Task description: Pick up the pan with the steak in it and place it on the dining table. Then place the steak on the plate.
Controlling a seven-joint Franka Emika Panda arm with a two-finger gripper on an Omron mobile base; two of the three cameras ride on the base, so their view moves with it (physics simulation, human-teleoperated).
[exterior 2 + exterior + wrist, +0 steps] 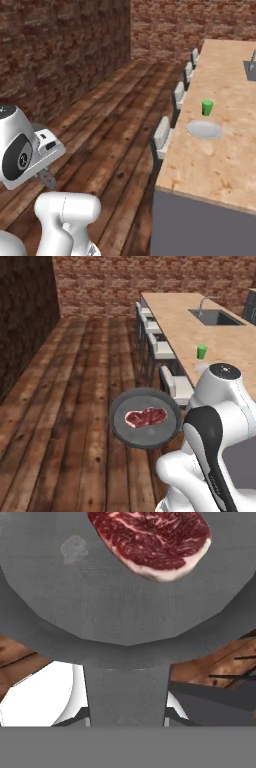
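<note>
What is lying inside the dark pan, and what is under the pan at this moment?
Inside the pan lies one raw steak. Under it is the wooden floor; the pan hangs in the air above it. The floor boards directly beneath are covered by the pan.

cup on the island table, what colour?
Bright green: the small green cup beside the round pale plate, clearest in right base view.
</note>
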